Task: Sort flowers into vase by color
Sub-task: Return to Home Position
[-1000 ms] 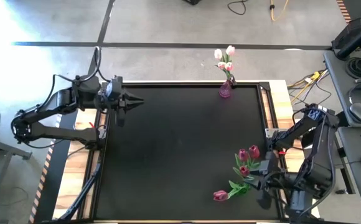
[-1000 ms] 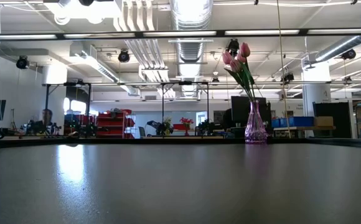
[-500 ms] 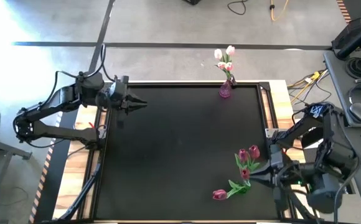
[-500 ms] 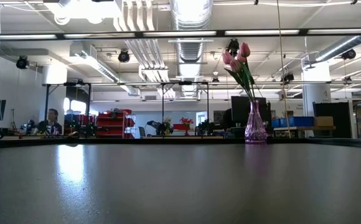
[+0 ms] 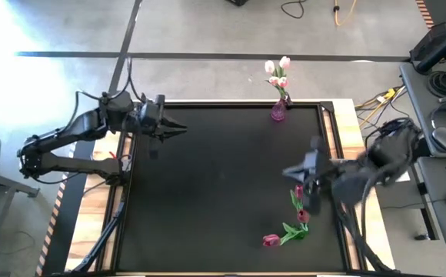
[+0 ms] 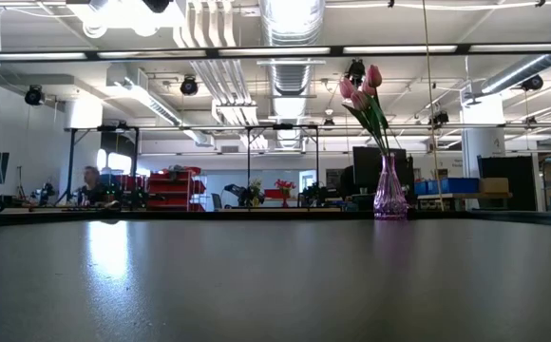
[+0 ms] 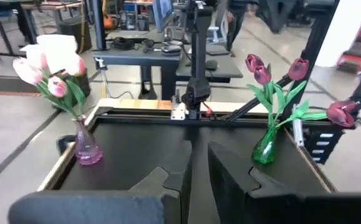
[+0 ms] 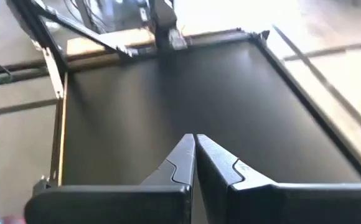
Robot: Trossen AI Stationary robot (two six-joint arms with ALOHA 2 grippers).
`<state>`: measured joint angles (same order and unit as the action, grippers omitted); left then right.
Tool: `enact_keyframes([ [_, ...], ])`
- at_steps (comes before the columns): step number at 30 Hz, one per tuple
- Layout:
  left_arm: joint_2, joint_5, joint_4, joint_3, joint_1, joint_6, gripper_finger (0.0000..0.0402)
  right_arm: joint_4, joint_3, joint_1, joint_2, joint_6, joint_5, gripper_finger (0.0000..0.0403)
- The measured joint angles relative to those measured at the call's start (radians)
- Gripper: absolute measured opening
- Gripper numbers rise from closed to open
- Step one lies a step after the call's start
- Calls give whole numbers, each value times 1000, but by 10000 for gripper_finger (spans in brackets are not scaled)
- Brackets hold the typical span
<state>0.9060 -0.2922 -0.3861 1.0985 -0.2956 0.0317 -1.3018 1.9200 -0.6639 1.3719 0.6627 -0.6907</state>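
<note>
Right hand (image 8: 195, 140), fingers together, empty, is raised high above the area of the green vase (image 7: 264, 148) of maroon tulips (image 7: 297, 68); left hand (image 7: 200, 147), fingers slightly apart, is well away.

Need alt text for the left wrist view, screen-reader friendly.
Two vases of tulips stand apart on a black table: a pink vase with pale pink tulips, a green vase with dark red tulips. The left gripper fills the foreground, slightly open, empty.
</note>
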Motion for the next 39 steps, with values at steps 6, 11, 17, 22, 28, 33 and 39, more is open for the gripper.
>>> enact_keyframes([
  [6,-31,-68,296,-184,-28,-71,37,334,-121,220,-163,-394,194,9],
  [11,-78,-78,425,-307,-68,-128,36,525,-283,436,-272,-571,407,8],
  [17,-122,-78,517,-401,-118,-129,36,714,-516,708,-344,-637,735,8],
  [22,-123,-96,517,-459,-166,-116,36,883,-720,867,-411,-660,906,8],
  [28,-126,-93,612,-571,-217,-120,36,1105,-1003,984,-516,-671,962,8],
  [33,-143,-84,705,-663,-233,-103,36,1301,-1235,1024,-576,-633,964,8],
  [39,-229,-28,704,-767,-239,-84,36,1494,-1463,1025,-670,-557,952,8],
])
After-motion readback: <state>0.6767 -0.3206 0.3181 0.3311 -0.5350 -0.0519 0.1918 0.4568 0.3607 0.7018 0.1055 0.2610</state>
